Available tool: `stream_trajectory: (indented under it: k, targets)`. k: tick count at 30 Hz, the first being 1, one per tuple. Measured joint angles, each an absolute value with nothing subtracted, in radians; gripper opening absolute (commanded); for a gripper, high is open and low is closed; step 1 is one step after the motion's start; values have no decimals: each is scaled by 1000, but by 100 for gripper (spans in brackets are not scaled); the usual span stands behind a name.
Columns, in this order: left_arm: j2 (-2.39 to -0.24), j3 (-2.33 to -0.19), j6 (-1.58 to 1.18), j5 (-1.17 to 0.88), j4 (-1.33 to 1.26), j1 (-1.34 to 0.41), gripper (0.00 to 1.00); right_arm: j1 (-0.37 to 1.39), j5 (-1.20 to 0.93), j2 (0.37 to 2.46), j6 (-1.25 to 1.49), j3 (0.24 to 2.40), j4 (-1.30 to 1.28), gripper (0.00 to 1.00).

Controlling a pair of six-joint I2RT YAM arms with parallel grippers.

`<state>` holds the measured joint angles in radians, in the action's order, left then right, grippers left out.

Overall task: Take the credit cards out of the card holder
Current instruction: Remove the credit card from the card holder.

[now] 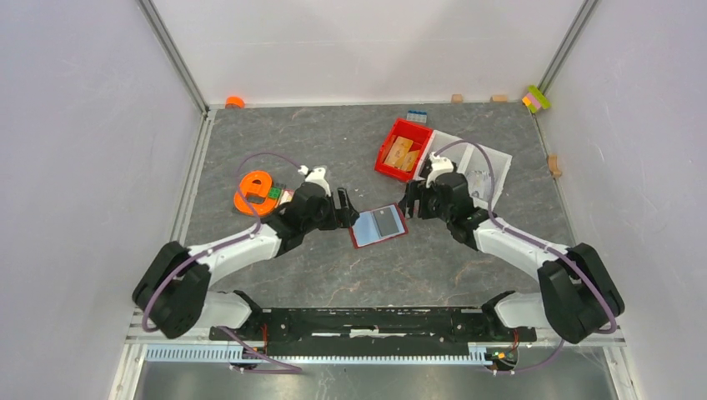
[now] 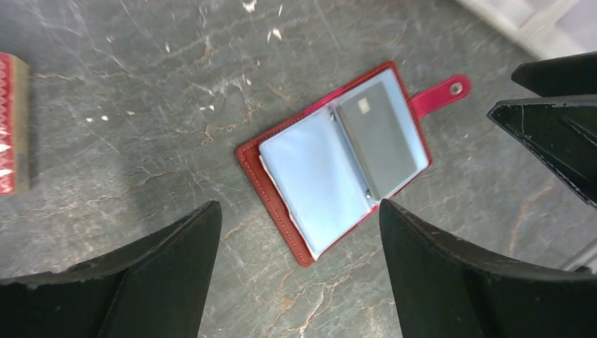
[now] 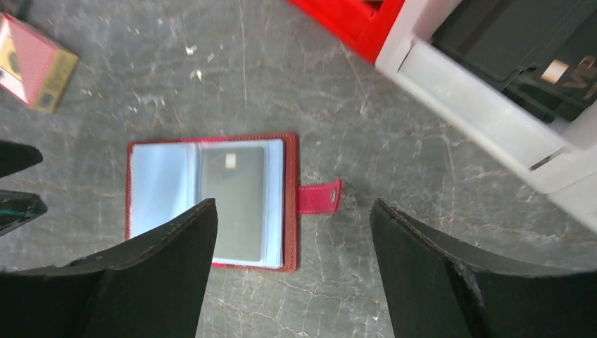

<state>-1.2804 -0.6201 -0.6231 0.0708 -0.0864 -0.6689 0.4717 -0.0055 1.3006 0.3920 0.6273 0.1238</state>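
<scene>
The dark red card holder lies open and flat on the table between my two grippers. Its right sleeve holds a grey credit card with a small chip, also seen from the right wrist as the grey card. The left page is light blue; I cannot tell whether a card sits in it. The snap strap sticks out to the right. My left gripper is open just short of the holder's left corner, touching nothing. My right gripper is open over the strap side, holding nothing.
A bright red bin with tan wooden pieces stands behind the holder. A white tray with dark cards sits beside it at the right. An orange object lies behind the left arm. A small red box is at the left.
</scene>
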Motion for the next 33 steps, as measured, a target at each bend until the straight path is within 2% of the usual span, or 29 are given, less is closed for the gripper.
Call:
stream_trajectory:
  k: [4,9,14,16,17,20,23,29,33]
  targets:
    - [-1402,-681,-622,23,-42,-669,82,501,26,1349,390,608,127,72]
    - [-1517,-759,-610,-44,20,-669,79,525,69,1424,374,608,118,68]
    - [-1632,-839,-603,-88,75,-669,71,562,107,1459,359,612,117,63]
    - [-1662,-866,-600,-101,77,-669,70,570,113,1499,353,631,117,57]
    - [-1673,-878,-596,-107,78,-669,70,574,115,1518,351,641,117,52]
    - [-1692,-894,-593,-117,79,-669,65,575,117,1565,345,672,123,21]
    - [-1697,-895,-593,-123,78,-665,60,575,117,1571,336,685,124,5]
    - [-1708,-890,-592,-187,45,-641,58,580,110,1496,333,649,138,0]
    - [-1708,-859,-593,-231,-15,-630,50,590,94,1396,334,612,158,0]
